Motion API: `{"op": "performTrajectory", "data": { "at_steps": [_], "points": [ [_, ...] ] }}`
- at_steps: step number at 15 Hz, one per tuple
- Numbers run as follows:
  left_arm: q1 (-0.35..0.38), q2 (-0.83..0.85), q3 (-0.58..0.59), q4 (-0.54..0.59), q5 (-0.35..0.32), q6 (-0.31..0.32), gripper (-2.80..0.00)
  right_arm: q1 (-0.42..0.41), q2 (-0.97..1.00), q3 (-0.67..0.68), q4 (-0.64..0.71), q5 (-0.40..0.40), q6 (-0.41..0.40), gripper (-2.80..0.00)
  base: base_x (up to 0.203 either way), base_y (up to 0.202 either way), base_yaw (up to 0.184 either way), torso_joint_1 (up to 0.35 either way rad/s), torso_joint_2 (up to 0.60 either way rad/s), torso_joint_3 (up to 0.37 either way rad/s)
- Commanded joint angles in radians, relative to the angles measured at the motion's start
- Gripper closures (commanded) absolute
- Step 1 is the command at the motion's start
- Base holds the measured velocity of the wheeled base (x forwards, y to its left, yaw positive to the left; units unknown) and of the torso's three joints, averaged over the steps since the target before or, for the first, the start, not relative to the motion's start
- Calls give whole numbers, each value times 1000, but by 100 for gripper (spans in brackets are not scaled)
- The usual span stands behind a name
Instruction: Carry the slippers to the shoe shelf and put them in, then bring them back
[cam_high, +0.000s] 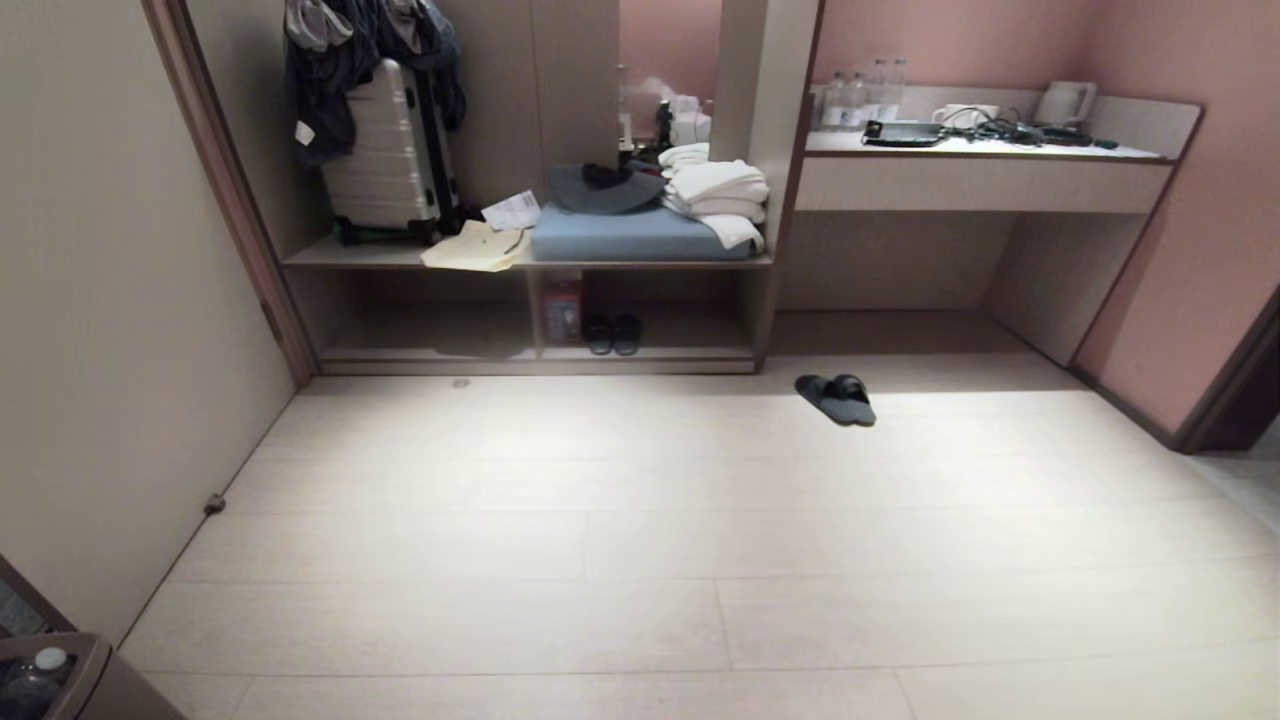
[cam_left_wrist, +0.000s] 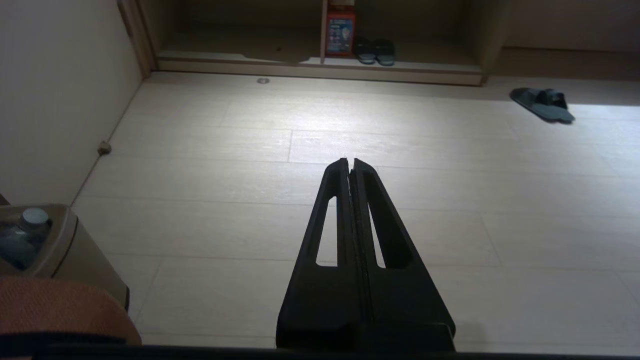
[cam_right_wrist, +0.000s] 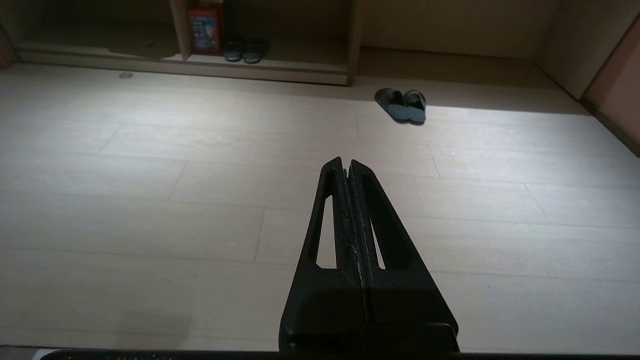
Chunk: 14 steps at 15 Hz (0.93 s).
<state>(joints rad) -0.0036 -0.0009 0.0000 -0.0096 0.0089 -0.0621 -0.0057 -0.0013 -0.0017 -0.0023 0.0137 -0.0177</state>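
The dark grey-blue ribbed fabric slippers lie paired on the pale plank floor, right of the beige veneer shoe shelf holding shiny black sandals. Both the left gripper and right gripper, fingers pressed together, hang well short; nothing intervenes.

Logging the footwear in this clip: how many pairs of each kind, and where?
Grey-blue slippers on the floor right of the shoe shelf: 1 pair
Black sandals inside that shelf: 1 pair
Total: 2 pairs
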Motion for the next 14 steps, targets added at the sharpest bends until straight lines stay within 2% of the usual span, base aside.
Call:
{"op": "performTrajectory", "data": {
  "at_steps": [1, 7, 14],
  "points": [
    [2, 1, 0, -1, 0, -1, 0, 1, 0, 0, 1, 0, 1, 0, -191, 0, 1, 7, -1, 2],
    [2, 1, 0, -1, 0, -1, 0, 1, 0, 0, 1, 0, 1, 0, -192, 0, -2, 0, 3, 1],
    [2, 1, 0, -1, 0, -1, 0, 1, 0, 0, 1, 0, -1, 0, -10, 0, 0, 1, 0, 1]
  ]
}}
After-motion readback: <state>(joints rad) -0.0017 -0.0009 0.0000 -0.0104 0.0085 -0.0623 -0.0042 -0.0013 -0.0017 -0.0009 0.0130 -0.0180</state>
